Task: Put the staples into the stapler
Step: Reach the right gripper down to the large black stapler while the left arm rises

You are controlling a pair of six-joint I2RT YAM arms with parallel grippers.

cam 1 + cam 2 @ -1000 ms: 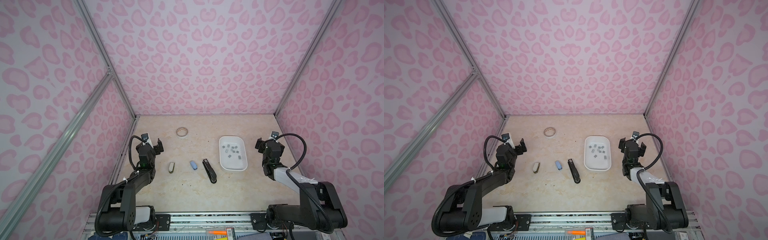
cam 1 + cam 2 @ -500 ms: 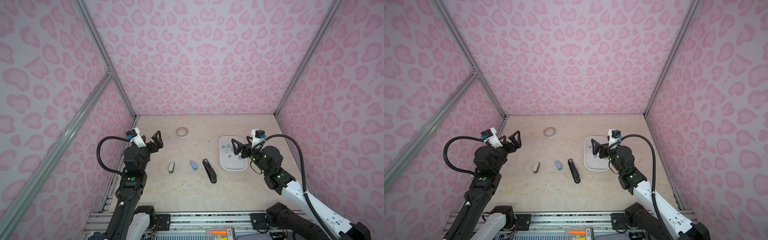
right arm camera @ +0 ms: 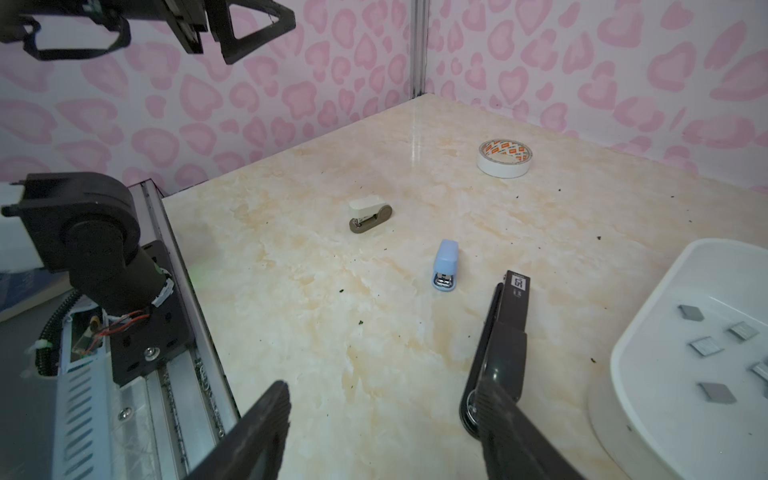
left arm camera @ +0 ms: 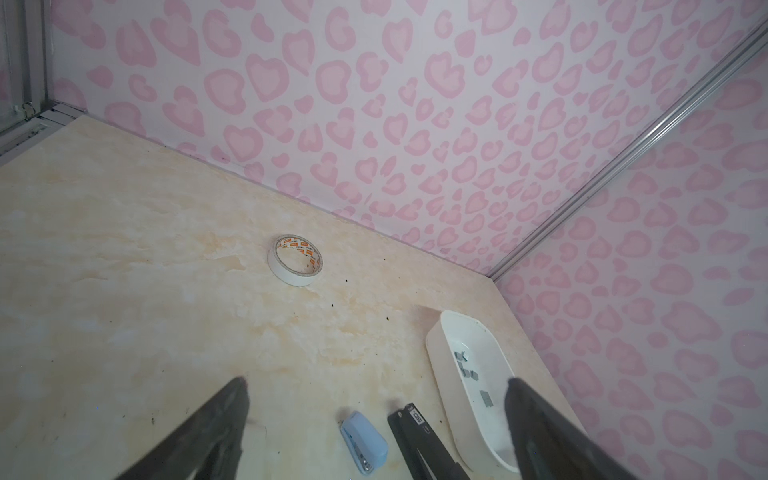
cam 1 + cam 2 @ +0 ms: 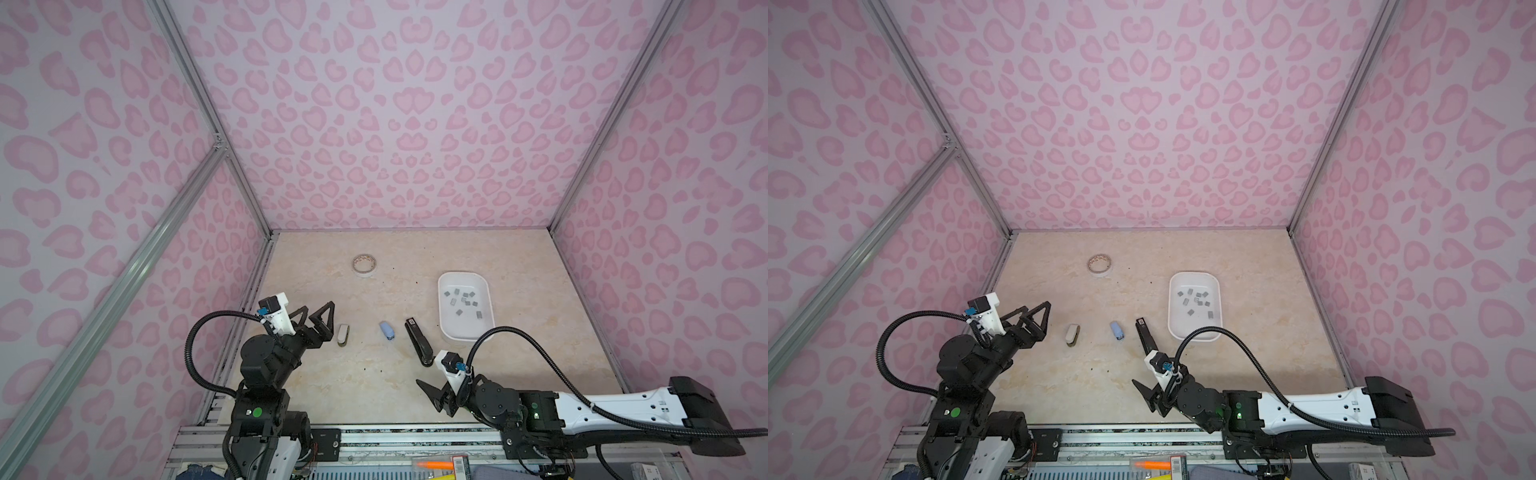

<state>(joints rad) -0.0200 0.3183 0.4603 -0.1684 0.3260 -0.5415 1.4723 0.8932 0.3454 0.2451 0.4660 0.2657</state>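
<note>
Several small grey staples (image 5: 463, 297) (image 3: 706, 345) lie loose in a white tray (image 5: 441, 307) at the right. Three staplers lie in a row mid-table: a long black stapler (image 5: 417, 340) (image 3: 505, 332) beside the tray, a light blue mini stapler (image 5: 386, 330) (image 4: 363, 440), and a white-and-beige mini stapler (image 5: 343, 333) (image 3: 368, 214). My left gripper (image 5: 319, 306) (image 4: 376, 382) hangs open above the table just left of the white one. My right gripper (image 5: 434, 397) (image 3: 380, 386) stands open and empty well above the table at the front.
A roll of white tape (image 5: 364, 264) (image 4: 295, 259) lies flat toward the back left. Pink patterned walls close in the table on three sides. A metal rail (image 5: 374, 432) runs along the front edge, under both arm bases.
Both arms have unfolded from the side edges. The right gripper swung to the front middle, and its jaws narrowed somewhat. The left gripper rose and turned toward the staplers.
</note>
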